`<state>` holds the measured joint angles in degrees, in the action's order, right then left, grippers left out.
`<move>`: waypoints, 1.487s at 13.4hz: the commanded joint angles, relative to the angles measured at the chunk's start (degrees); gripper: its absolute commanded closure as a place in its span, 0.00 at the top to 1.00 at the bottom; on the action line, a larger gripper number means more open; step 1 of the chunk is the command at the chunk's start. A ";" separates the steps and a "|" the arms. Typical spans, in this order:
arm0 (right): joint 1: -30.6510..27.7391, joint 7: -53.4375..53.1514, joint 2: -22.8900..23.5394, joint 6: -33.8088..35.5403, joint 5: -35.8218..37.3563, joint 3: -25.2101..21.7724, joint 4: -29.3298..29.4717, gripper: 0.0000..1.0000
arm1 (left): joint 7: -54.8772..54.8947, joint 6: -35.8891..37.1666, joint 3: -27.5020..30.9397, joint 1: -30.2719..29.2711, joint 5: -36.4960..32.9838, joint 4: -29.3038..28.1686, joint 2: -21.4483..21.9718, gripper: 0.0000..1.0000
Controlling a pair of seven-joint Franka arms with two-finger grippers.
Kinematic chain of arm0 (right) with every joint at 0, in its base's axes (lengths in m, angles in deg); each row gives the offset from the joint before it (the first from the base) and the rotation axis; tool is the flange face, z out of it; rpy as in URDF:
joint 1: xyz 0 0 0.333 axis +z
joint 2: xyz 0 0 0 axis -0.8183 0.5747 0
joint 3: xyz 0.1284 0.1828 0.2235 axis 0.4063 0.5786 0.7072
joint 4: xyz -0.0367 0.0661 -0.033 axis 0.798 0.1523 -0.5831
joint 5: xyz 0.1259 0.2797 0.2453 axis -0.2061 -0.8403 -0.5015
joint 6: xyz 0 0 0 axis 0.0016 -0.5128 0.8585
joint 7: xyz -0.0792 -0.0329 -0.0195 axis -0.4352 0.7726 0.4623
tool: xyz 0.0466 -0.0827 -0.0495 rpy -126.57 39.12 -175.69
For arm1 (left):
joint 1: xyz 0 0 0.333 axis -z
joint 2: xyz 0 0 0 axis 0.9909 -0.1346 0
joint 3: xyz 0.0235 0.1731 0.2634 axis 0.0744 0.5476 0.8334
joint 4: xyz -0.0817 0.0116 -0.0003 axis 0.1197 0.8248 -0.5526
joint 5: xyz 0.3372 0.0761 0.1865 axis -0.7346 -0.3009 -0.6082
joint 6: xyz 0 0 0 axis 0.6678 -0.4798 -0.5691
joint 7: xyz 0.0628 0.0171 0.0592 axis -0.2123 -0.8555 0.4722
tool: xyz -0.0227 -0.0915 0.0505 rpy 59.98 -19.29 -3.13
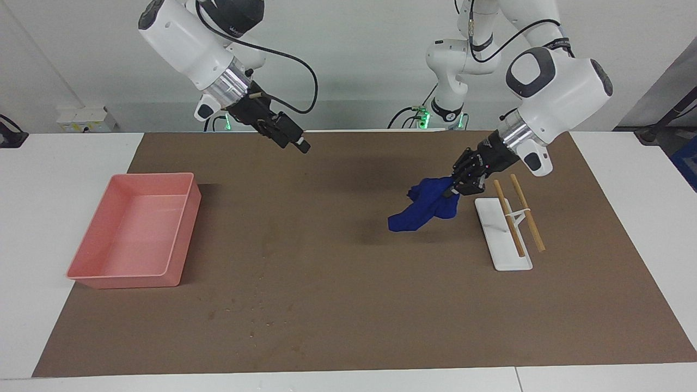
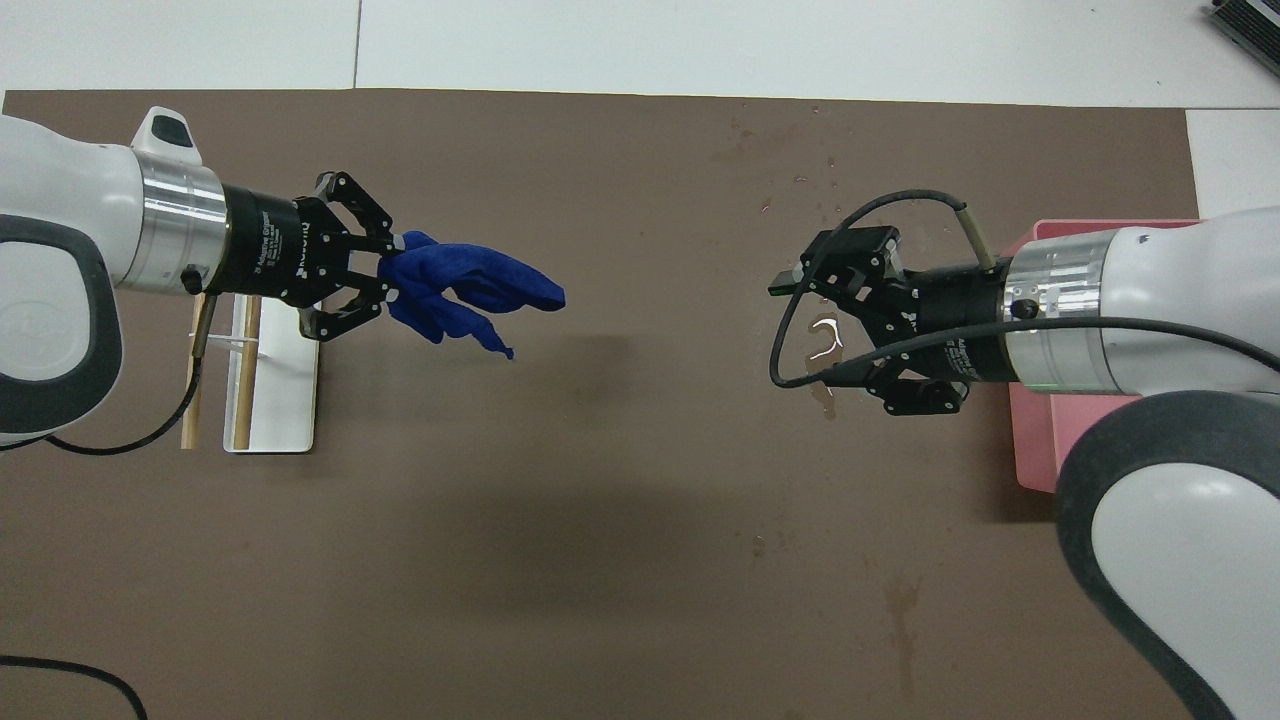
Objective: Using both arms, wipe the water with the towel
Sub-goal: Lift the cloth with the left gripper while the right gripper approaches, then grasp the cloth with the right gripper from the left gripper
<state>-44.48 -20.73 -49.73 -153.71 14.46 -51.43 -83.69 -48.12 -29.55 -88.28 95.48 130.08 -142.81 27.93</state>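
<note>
Blue cloth hangs from the left gripper (image 1: 456, 188), whose fingertips are pinched together on one corner of the towel (image 1: 425, 209); in the overhead view the same gripper (image 2: 392, 268) sits at the left middle of the frame, links splayed, with the towel (image 2: 470, 290) trailing toward the centre. The fabric droops clear of the brown mat (image 1: 348, 326), raised above it. Just beside this gripper, at the right middle of the facing view, lies a white slab (image 1: 503, 245) carrying two wooden sticks (image 1: 527, 218).

At the upper left centre of the facing view the right gripper (image 1: 297, 142) hovers high over the mat with its fingers spread and nothing between them; overhead it (image 2: 850, 335) appears right of centre. Water (image 2: 825, 340) glints on the mat under it, with more specks (image 1: 245, 313) at the lower centre of the facing view. A pink tray (image 1: 182, 228) rests at the left middle of that view.
</note>
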 commanded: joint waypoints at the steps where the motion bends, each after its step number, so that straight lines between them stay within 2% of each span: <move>1: 3.08 -13.20 -1.15 -10.85 -10.75 0.00 -4.73 1.00 | -8.03 -5.63 0.30 3.83 6.84 -0.72 0.26 0.00; 2: 5.19 -16.30 -0.80 -13.59 -11.75 0.00 -4.91 1.00 | -10.13 -8.09 0.04 5.15 8.69 -0.81 0.44 0.00; 5: 8.71 -17.47 -0.10 -14.50 -12.55 0.00 -6.58 1.00 | -16.21 -14.43 -1.19 9.01 9.15 -0.99 2.10 0.00; 7: 8.81 -19.58 0.43 -14.59 -15.00 0.00 -6.84 1.00 | -16.66 -14.53 -1.37 10.17 10.46 -1.16 3.07 0.00; 12: 8.46 -19.15 1.57 -15.02 -15.01 0.00 -6.59 1.00 | -18.06 -13.82 -1.90 12.44 11.96 -3.79 6.06 0.00; 15: 8.72 -19.23 2.18 -19.31 -15.19 0.08 -6.49 1.00 | -18.24 -14.09 -1.90 15.08 11.96 -7.04 7.99 0.00; 17: 8.55 -19.23 2.80 -20.03 -16.67 0.00 -5.53 1.00 | -17.72 -14.61 -1.90 17.28 11.87 -9.85 9.75 0.00; 20: 8.02 -17.23 3.94 -20.73 -17.29 0.00 -5.53 1.00 | -18.33 -18.37 -1.90 17.46 11.96 -9.43 10.37 0.00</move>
<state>-35.84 -39.63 -47.16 -173.12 -0.70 -51.78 -90.05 -65.73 -44.81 -90.97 112.05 140.76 -150.49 35.82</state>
